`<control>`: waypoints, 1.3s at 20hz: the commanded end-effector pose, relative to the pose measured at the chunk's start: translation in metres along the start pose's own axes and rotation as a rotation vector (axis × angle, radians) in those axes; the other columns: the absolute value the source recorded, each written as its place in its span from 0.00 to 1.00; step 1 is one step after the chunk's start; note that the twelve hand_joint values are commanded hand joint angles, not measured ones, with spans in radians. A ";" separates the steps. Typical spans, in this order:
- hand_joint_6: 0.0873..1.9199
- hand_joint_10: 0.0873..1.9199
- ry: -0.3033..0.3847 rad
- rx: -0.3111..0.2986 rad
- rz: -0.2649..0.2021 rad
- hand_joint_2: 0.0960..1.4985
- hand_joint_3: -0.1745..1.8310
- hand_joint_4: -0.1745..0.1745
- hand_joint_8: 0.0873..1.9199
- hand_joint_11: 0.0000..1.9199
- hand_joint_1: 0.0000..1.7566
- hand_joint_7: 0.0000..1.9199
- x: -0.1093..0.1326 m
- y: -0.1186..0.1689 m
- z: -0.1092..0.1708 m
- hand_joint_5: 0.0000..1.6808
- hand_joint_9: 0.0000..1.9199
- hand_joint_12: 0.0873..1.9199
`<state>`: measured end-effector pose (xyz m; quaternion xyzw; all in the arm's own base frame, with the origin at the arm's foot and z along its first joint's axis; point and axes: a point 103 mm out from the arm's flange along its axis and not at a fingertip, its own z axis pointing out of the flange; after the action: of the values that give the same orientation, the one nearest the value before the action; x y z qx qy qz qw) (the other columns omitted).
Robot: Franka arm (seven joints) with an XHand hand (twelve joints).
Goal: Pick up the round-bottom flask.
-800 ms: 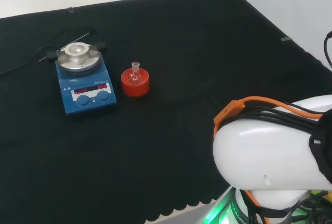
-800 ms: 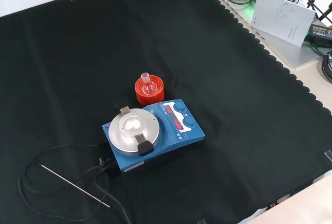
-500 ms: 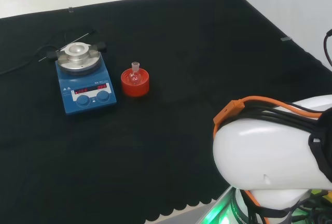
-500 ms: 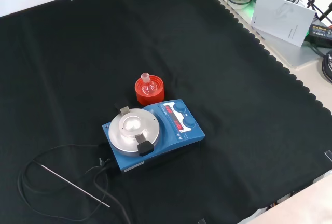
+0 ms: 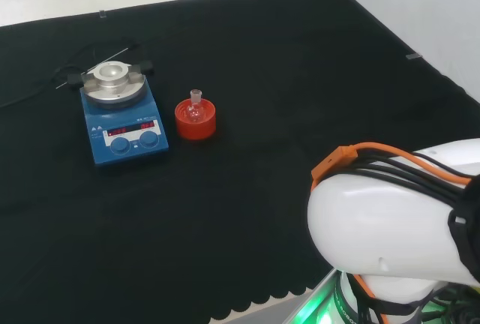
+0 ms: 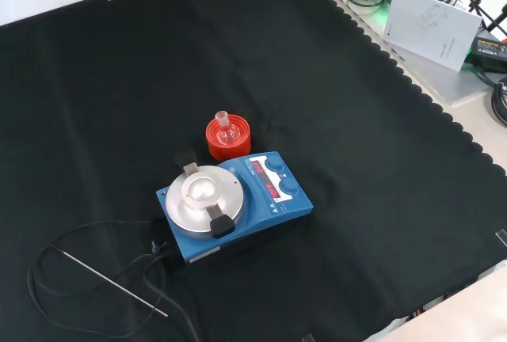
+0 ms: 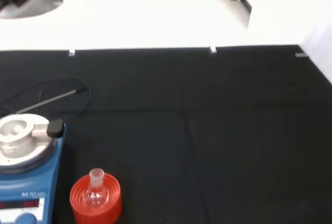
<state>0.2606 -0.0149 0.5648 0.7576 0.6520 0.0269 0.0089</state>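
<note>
While the round-bottom flask (image 5: 196, 108) sits upright in its red ribbed stand (image 5: 196, 121) on the black cloth (image 5: 285, 76), nothing touches it. In the head view the flask and stand are just to the right of a blue hotplate stirrer (image 5: 122, 129), apart from it by a narrow strip of cloth. In the front view the flask (image 6: 226, 130) and stand (image 6: 228, 141) lie just behind the stirrer (image 6: 238, 203), close to its panel with 2 blue knobs (image 6: 281, 177).

The flask is small and clear, with a short neck pointing up; what it holds, if anything, cannot be told. On the stirrer rests a round silver plate (image 6: 204, 198) with a black clamp (image 6: 221, 224) at its rim. A black cable (image 6: 87, 235) and a thin metal probe (image 6: 115, 283) trail from the stirrer across the cloth toward the near left corner of the front view.

From the wrist view the flask (image 7: 96, 189) and stand (image 7: 96, 203) appear close by, beside the stirrer (image 7: 26, 182), with open cloth beyond them.

At the lower right of the head view stands the arm's white link (image 5: 390, 234), with orange and black cables (image 5: 375, 155) running over it. Whether the hand's fingers are apart or together cannot be told.
</note>
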 end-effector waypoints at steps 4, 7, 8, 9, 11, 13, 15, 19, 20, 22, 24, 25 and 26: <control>0.05 0.49 0.110 0.070 0.012 0.22 0.50 0.10 0.46 0.00 0.46 0.12 -0.008 -0.019 0.017 0.14 0.15 0.78; 0.06 0.49 0.123 0.078 0.017 0.21 0.50 0.10 0.46 0.02 0.46 0.14 -0.010 -0.017 0.034 0.16 0.17 0.78; 0.06 0.48 0.120 0.073 0.018 0.21 0.50 0.10 0.46 0.02 0.46 0.15 -0.011 -0.014 0.038 0.16 0.18 0.78; 0.06 0.48 0.123 0.063 0.020 0.21 0.50 0.10 0.46 0.03 0.46 0.16 -0.011 -0.011 0.041 0.17 0.19 0.78; 0.07 0.48 0.119 0.042 0.011 0.21 0.50 0.09 0.46 0.03 0.46 0.18 -0.012 -0.004 0.044 0.17 0.20 0.78; 0.09 0.47 0.122 0.024 0.004 0.21 0.50 0.08 0.46 0.05 0.47 0.20 -0.015 0.005 0.046 0.18 0.21 0.77; 0.11 0.47 0.139 0.020 0.001 0.21 0.50 0.07 0.46 0.06 0.47 0.21 -0.019 0.011 0.048 0.17 0.23 0.77; 0.18 0.46 0.153 0.040 -0.008 0.20 0.50 0.06 0.47 0.13 0.47 0.23 -0.024 0.023 0.060 0.16 0.27 0.75; 0.20 0.45 0.154 0.050 -0.010 0.20 0.50 0.05 0.47 0.15 0.47 0.24 -0.025 0.025 0.064 0.15 0.28 0.74; 0.24 0.45 0.158 0.073 -0.009 0.20 0.51 0.03 0.47 0.18 0.47 0.26 -0.026 0.030 0.075 0.15 0.31 0.72; 0.28 0.45 0.164 0.087 -0.006 0.20 0.51 0.03 0.48 0.20 0.48 0.27 -0.029 0.035 0.085 0.14 0.32 0.72; 0.29 0.45 0.168 0.091 -0.003 0.20 0.51 0.03 0.48 0.21 0.48 0.27 -0.031 0.037 0.089 0.14 0.33 0.72; 0.30 0.45 0.168 0.092 -0.001 0.20 0.51 0.02 0.48 0.21 0.48 0.28 -0.033 0.040 0.092 0.14 0.33 0.72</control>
<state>0.2881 -0.0422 0.4943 0.7527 0.6521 0.0609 -0.0671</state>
